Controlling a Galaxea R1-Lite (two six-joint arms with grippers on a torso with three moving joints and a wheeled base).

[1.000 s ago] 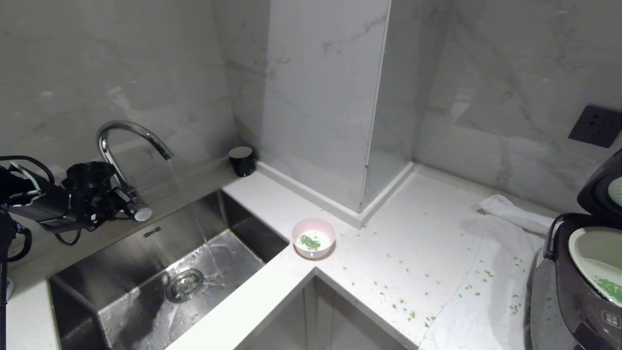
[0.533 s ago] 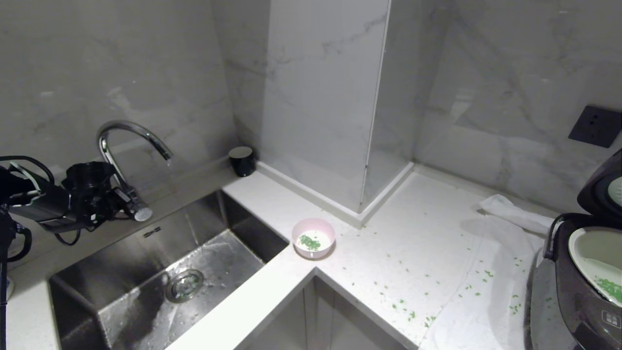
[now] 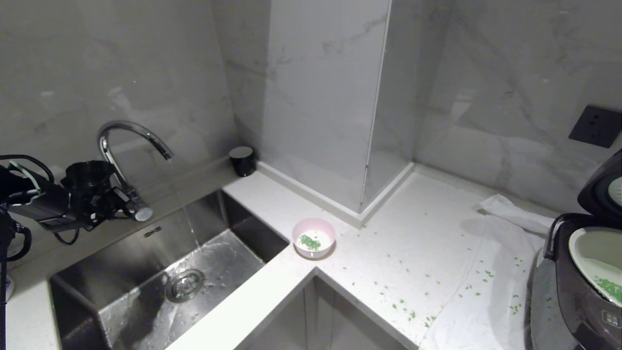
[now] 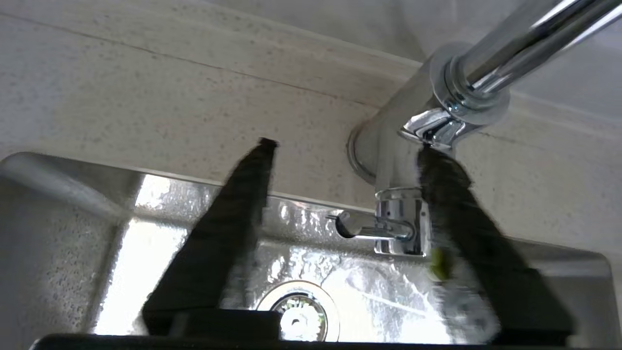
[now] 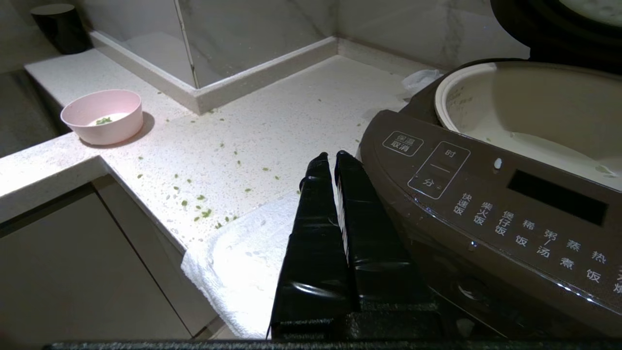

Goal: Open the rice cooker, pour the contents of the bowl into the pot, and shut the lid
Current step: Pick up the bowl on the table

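Observation:
The pale pink bowl (image 3: 313, 237) (image 5: 102, 116) stands on the counter corner beside the sink, with a few green contents (image 3: 309, 241) inside. At the far right the dark rice cooker (image 3: 578, 296) (image 5: 486, 204) has its lid (image 3: 600, 189) (image 5: 544, 29) raised. Its whitish pot (image 3: 595, 253) (image 5: 529, 112) holds green bits (image 3: 613, 290). My left gripper (image 3: 124, 201) (image 4: 348, 149) is open at the faucet base, its fingers either side of the chrome lever (image 4: 374, 228). My right gripper (image 5: 330, 158) is shut and empty, low in front of the cooker's button panel.
A thin stream runs from the chrome faucet (image 3: 131, 133) into the steel sink (image 3: 97, 291). Green bits (image 3: 403, 304) lie scattered on the white counter and on the white towel (image 3: 491, 296) under the cooker. A black cup (image 3: 241, 160) stands in the back corner.
The water ran full a second ago, had nearly stopped half a second ago, and now falls as a thin stream. Neither arm has shifted, and the bowl and cooker stay put.

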